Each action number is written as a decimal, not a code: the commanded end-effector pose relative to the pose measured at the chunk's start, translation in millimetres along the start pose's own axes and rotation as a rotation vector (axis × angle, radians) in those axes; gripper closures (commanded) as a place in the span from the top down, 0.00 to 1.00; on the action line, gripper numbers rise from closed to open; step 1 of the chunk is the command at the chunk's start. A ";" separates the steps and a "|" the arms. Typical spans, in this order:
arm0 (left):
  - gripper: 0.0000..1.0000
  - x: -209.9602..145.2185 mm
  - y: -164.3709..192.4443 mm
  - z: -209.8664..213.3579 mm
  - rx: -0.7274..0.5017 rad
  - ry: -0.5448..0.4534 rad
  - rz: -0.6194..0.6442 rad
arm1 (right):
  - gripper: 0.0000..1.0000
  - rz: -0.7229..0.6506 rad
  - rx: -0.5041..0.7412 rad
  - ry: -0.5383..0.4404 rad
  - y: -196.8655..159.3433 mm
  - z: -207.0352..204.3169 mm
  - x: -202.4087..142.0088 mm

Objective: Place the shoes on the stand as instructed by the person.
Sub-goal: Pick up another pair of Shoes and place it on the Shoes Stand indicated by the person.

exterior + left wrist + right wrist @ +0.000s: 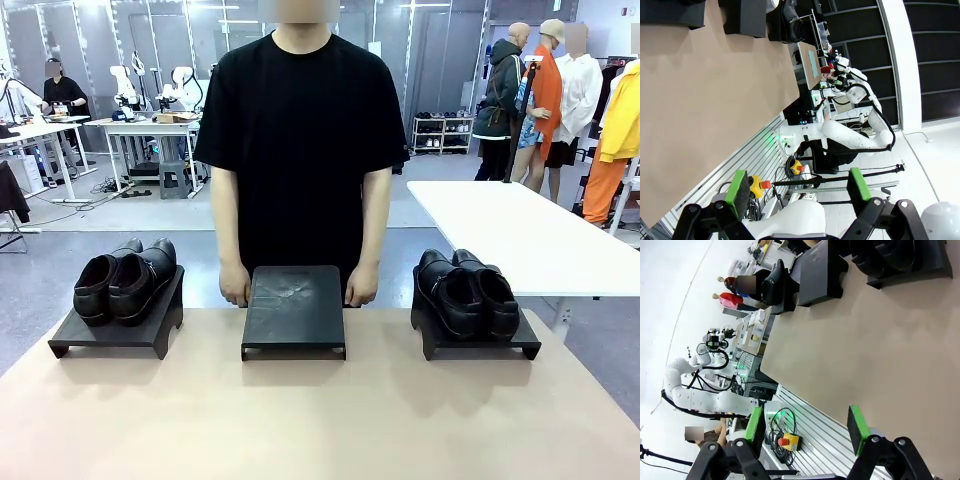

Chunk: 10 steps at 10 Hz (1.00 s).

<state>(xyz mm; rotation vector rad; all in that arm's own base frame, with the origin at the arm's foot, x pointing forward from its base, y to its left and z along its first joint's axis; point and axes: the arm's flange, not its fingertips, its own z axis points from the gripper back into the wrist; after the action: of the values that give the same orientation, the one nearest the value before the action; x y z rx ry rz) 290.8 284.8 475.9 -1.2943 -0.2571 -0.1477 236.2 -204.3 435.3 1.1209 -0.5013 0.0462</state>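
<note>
Along the far edge of the smooth tan table (320, 420) stand three flat matte-black stands: the left stand (115, 330) and the right stand (480, 338) each carry a pair of glossy, round-toed black shoes (125, 280) (468, 292), while the middle stand (294, 310) is bare and faintly scuffed. The person (300, 150) in a plain black T-shirt rests both hands at its far corners. The left gripper (797, 187) and right gripper (807, 427) hang off the near edge, green-padded fingers spread wide, holding nothing.
</note>
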 end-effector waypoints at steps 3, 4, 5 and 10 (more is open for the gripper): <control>1.00 -1.9 -1.6 -1.0 -0.016 -0.003 -0.016 | 0.84 0.023 0.011 -0.014 0.9 0.5 -0.3; 1.00 -1.9 -1.6 -1.0 -0.016 -0.003 -0.016 | 0.84 0.023 0.011 -0.014 0.9 0.5 -0.3; 1.00 -1.9 -1.6 -1.0 -0.016 -0.003 -0.016 | 0.84 0.023 0.011 -0.014 0.9 0.5 -0.3; 1.00 -1.9 -1.6 -1.0 -0.016 -0.003 -0.016 | 0.84 0.023 0.011 -0.014 0.9 0.5 -0.3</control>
<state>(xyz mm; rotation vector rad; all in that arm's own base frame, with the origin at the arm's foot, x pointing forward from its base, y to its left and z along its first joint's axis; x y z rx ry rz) 290.8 284.8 475.9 -1.2943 -0.2571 -0.1477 235.3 -204.6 435.8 1.1207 -0.5070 0.0445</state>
